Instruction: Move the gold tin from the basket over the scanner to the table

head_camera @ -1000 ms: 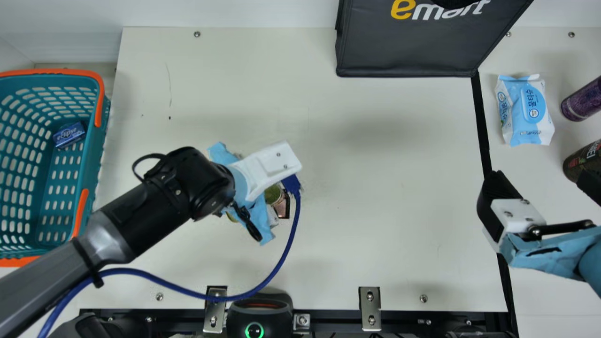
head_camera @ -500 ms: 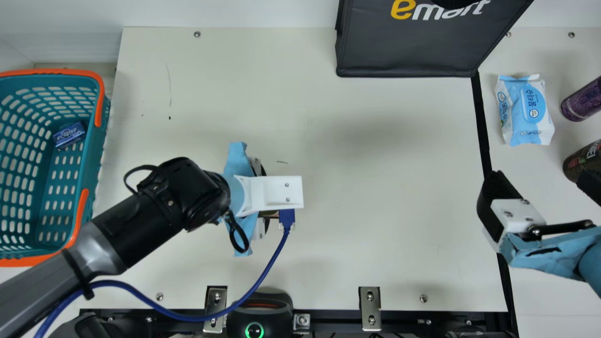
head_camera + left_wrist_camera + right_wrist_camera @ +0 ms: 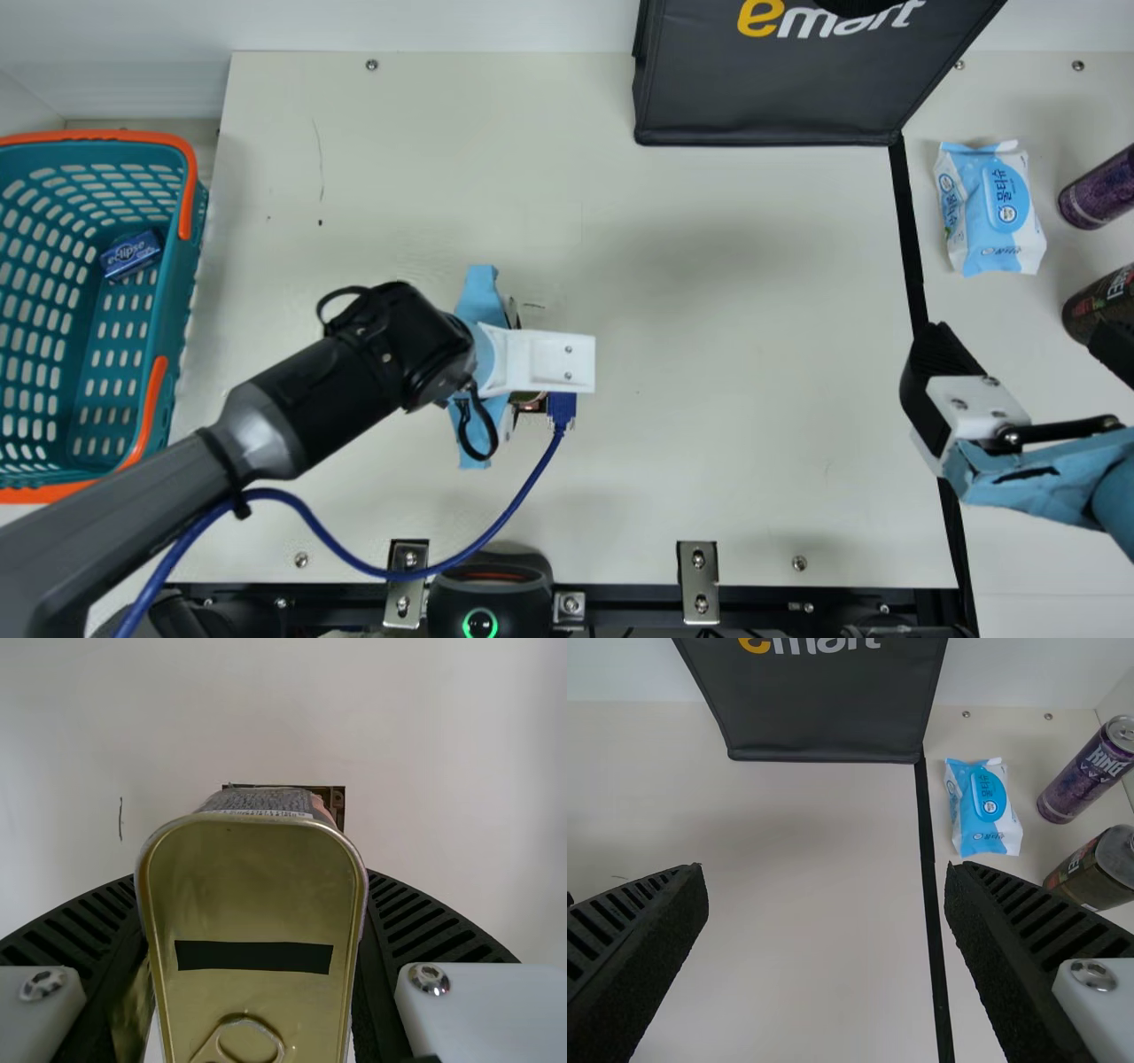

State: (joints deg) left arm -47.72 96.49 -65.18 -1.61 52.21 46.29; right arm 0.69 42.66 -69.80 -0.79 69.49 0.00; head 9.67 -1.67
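tin (image 3: 244, 912): it is in the left gripper (image 3: 485, 356), away from the basket (image 3: 175, 138) and above the table (image 3: 709, 443).
direction of tin: its gold end (image 3: 186, 868) faces the left wrist camera, and its body goes from there away toward the table.
long axis: the gold end is longer than wide; its long side runs across the main view, from the wrist side toward the middle of the table. Which axis of the whole tin is the longest, I cannot tell.
gold end: flat and a little shiny, with rounded corners and a thin raised rim; a black strip (image 3: 252, 957) lies across it, and the pull ring (image 3: 244, 1020) is at the part nearer to the wrist.
side of tin: grey, with small print, and some pink at one corner.
left gripper: its two ribbed fingers are clamped on the tin, one at each long side.
right gripper (image 3: 1026, 347): it is over the right part of the table, with the fingers well apart.
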